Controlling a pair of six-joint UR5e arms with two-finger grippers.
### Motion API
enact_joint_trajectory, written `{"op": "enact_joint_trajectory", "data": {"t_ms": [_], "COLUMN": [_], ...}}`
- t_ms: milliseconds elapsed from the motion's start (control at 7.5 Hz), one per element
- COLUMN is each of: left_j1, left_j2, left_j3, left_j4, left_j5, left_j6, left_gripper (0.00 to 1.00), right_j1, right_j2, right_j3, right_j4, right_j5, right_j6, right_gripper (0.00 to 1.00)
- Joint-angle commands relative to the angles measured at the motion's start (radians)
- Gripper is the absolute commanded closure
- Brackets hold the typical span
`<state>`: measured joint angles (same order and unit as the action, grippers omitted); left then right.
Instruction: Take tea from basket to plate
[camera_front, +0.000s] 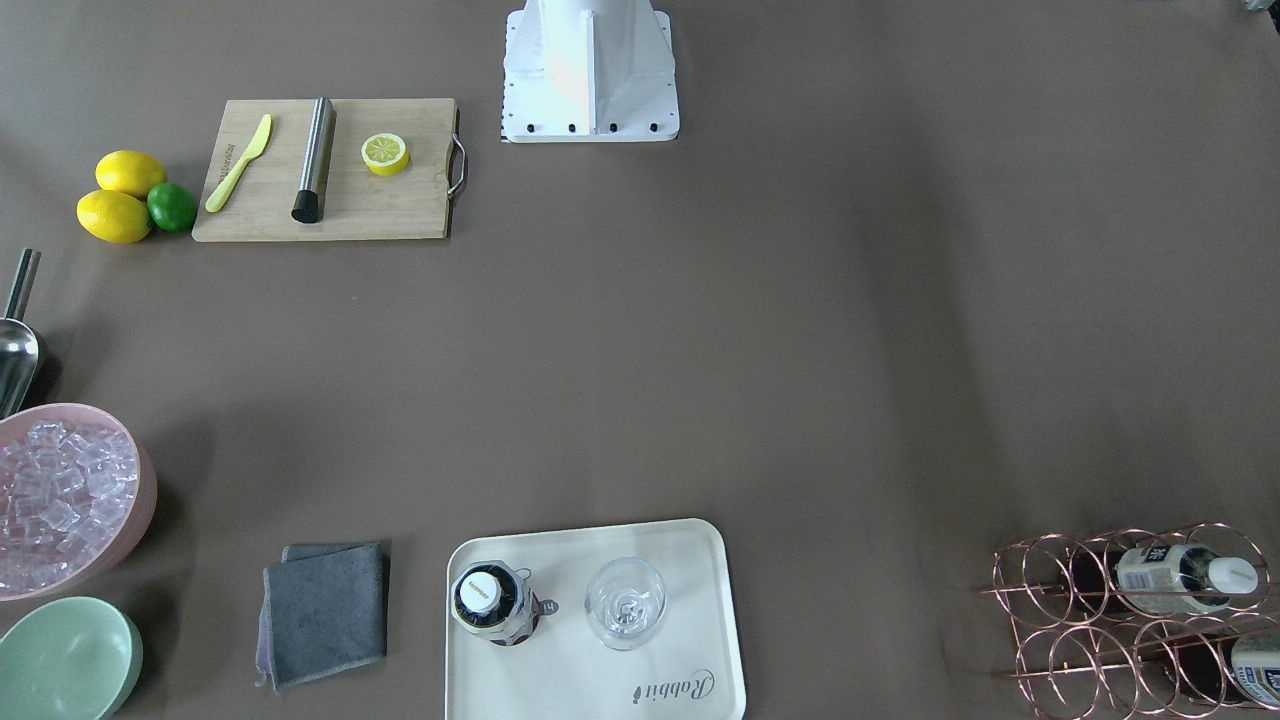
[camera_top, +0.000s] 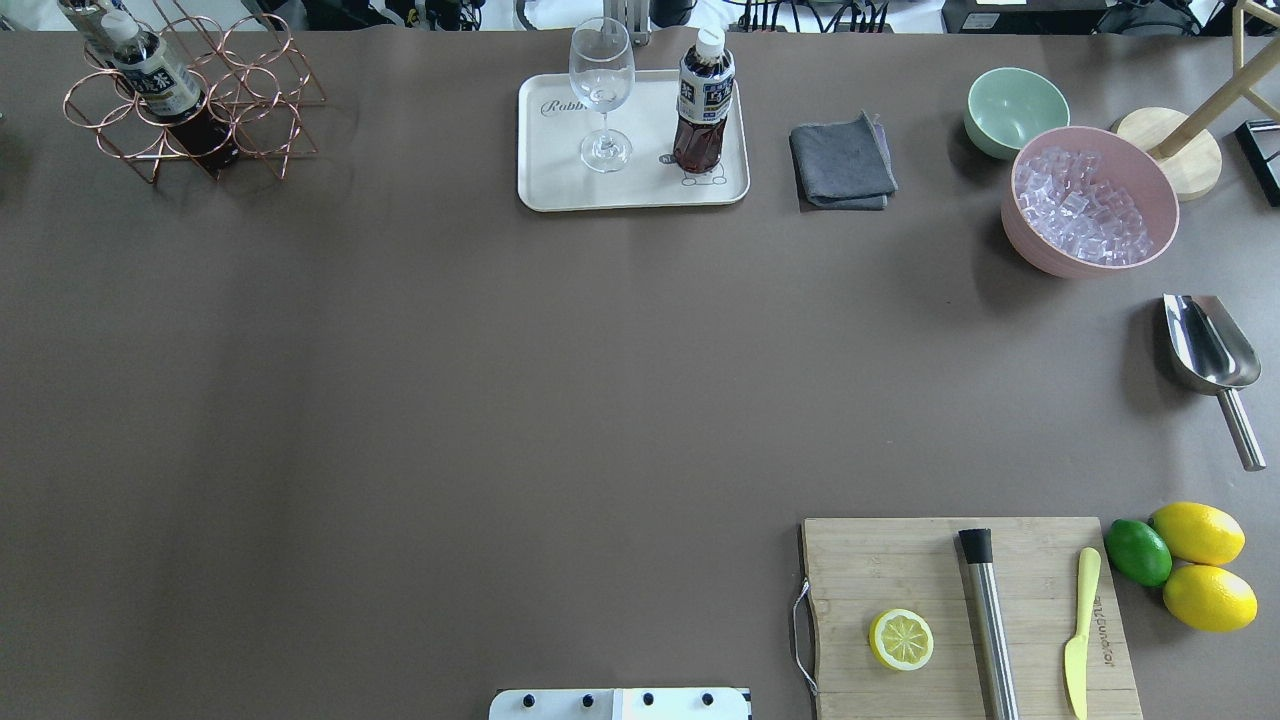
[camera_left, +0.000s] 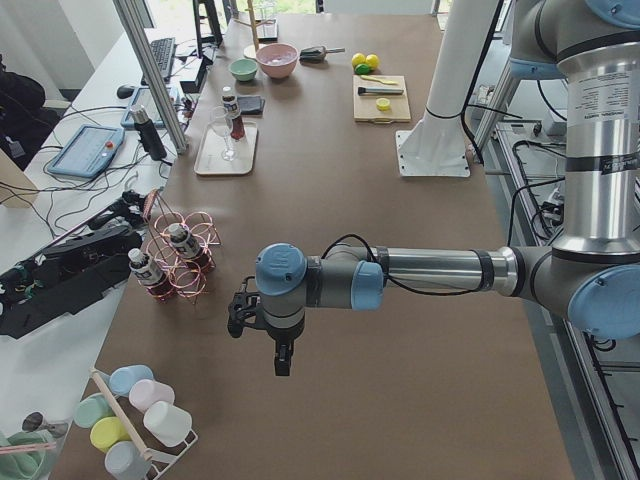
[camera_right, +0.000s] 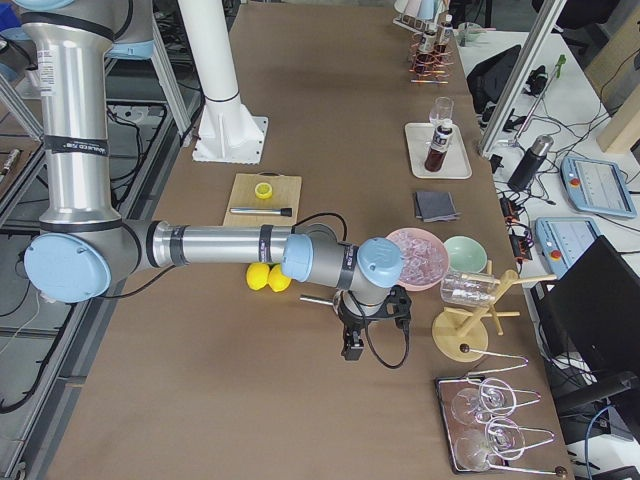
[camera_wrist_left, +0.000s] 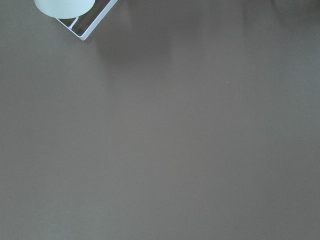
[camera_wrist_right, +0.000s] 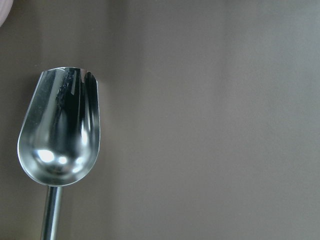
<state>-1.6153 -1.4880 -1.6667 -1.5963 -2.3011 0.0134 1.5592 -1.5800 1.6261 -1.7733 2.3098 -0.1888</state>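
The plate (camera_front: 580, 680) bears "Rabbit" in script; the tea (camera_top: 703, 110) label's print is too small to read.

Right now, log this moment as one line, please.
tea: upright on plate, beside wine glass | basket: two bottles inside | left fingers: state unclear | right fingers: state unclear

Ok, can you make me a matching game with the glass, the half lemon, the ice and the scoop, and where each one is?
Things:
1. glass
2. half lemon
3. ice
4. scoop

Places:
A. in the pink bowl
B. on the bare table
C. on the white tray
D. on the wooden board

Pairs: 1-C, 2-D, 3-A, 4-B.
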Motion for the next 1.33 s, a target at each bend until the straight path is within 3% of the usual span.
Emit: {"op": "enact_joint_trajectory", "data": {"t_ms": [0, 1200], "left_j1": [0.002, 0.002], "left_j2": [0.000, -0.003], "left_j3": [0.002, 0.007], "left_j4": [-0.004, -0.007], "left_j5": [0.000, 0.000], "left_j6": [-0.001, 0.000], "left_gripper": [0.01, 0.01], "right_j1": [-0.001, -0.002], "right_j2": [0.000, 0.012], "right_j3": [0.001, 0.001], "right_j4": [0.000, 0.002], "right_j5": [0.025, 0.010], "right_j6": [0.000, -0.003], "right_gripper": [0.00, 0.00]}}
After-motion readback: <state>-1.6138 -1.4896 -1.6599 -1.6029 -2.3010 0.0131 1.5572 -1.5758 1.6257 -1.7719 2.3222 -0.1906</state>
